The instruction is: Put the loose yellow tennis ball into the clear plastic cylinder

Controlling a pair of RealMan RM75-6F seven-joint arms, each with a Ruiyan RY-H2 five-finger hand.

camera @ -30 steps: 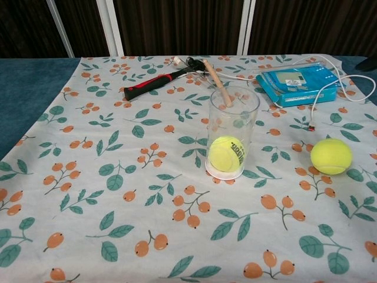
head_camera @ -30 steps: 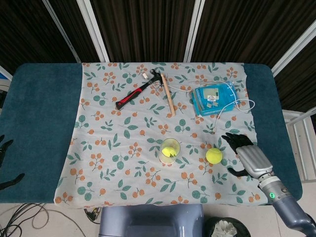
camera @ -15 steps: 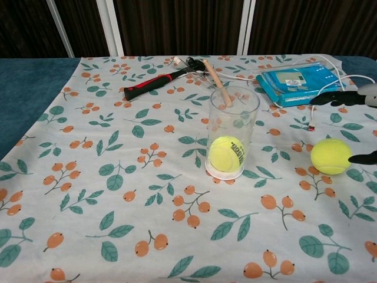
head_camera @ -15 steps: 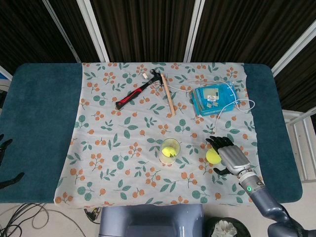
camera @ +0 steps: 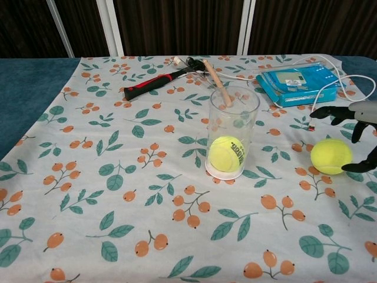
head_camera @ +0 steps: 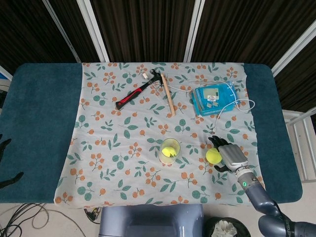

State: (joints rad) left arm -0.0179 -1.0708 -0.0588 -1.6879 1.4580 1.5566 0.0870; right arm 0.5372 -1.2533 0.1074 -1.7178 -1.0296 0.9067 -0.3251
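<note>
The loose yellow tennis ball lies on the flowered cloth, right of the clear plastic cylinder. The cylinder stands upright with another yellow ball at its bottom. My right hand sits just right of the loose ball, its dark fingers spread round the ball's far and right sides; I see no firm grip. Only the dark fingertips of my left hand show at the far left edge, apart and holding nothing.
A red-handled hammer and a wooden stick lie at the back of the cloth. A blue packet with a white cable lies behind the right hand. The blue table extends past the cloth on both sides.
My right hand has moved left up to the loose ball and its fingers now reach round it. The ball, the cylinder and the left hand have stayed put.
</note>
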